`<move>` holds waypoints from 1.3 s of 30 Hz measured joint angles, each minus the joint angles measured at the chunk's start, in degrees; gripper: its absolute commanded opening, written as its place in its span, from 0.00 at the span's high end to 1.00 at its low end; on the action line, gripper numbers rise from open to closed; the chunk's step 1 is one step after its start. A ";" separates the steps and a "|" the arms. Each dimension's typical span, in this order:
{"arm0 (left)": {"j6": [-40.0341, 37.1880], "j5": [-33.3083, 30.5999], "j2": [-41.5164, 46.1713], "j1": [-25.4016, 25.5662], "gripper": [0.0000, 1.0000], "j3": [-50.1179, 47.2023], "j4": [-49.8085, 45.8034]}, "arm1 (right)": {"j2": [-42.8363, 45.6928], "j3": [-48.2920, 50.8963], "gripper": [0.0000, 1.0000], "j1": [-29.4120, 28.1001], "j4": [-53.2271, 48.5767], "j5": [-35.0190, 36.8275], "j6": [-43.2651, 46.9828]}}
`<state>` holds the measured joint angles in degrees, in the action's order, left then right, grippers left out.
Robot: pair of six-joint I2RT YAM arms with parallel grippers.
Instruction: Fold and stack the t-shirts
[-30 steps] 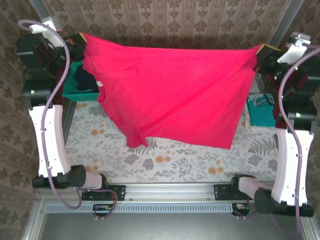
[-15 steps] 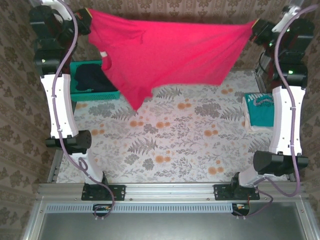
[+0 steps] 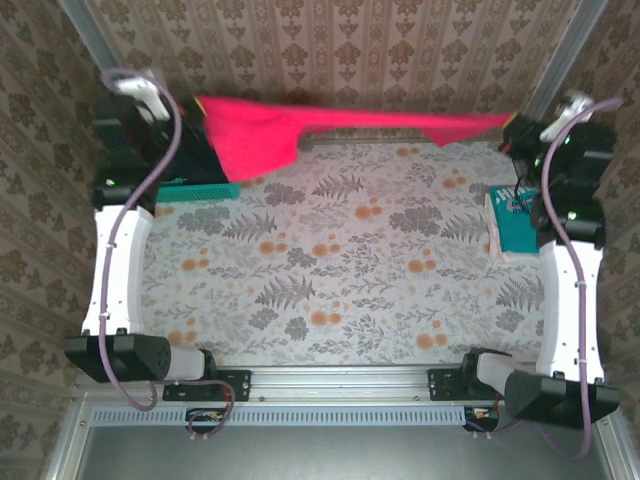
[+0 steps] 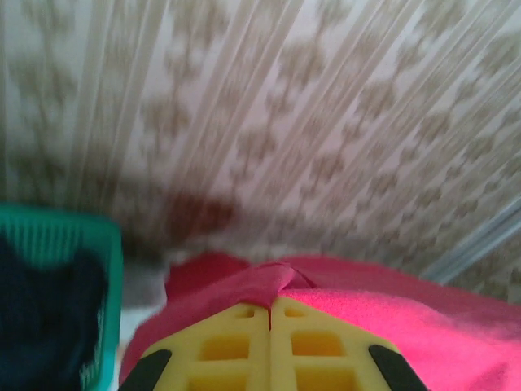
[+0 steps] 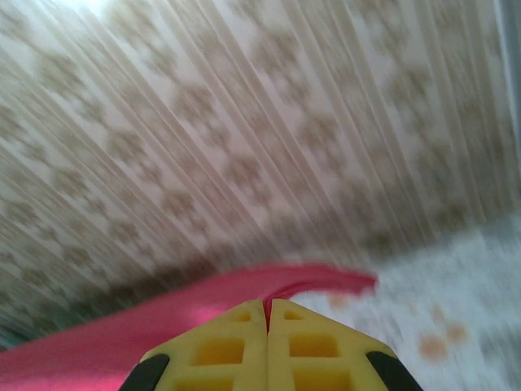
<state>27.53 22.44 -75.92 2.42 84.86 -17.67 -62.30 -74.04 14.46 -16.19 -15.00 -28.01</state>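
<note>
two arms are stretching a red-pink t-shirt (image 3: 262,138) between them in the air, above the far edge of the floral table (image 3: 330,270) and close to the patterned wall (image 3: 350,45). the left gripper (image 4: 270,302) is pinching the shirt's left end, its yellow fingers (image 4: 220,350) pressed together with a fold of cloth caught at the tips. the right gripper (image 5: 267,305) is pinching the right end the same way, jaws closed on a thin fold of red. the cloth is running taut as a narrow band from one gripper to the other, and a wider bunch is hanging down near the left side. a teal basket (image 3: 200,190) is sitting at the table's far left, under the left arm, with a dark navy t-shirt (image 4: 45,326) lying inside it. a teal t-shirt (image 3: 520,228) with white print is lying folded at the table's right edge, beside the right arm.
</note>
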 measured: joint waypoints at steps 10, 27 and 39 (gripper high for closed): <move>4.61 1.90 5.53 3.19 1.00 -41.00 -0.61 | 7.89 43.67 1.00 0.39 -2.25 -2.62 -9.51; 8.96 2.29 -0.02 3.93 1.00 -48.02 -1.11 | 5.84 47.36 1.00 0.52 -10.38 3.15 -9.90; 6.82 -4.20 3.69 4.00 0.13 -40.24 -8.35 | 8.00 37.94 0.18 0.63 -14.25 4.13 -4.15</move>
<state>34.35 18.24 -72.23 6.42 44.62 -26.02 -54.30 -36.10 15.09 -30.44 -10.87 -32.16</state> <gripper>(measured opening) 0.628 0.765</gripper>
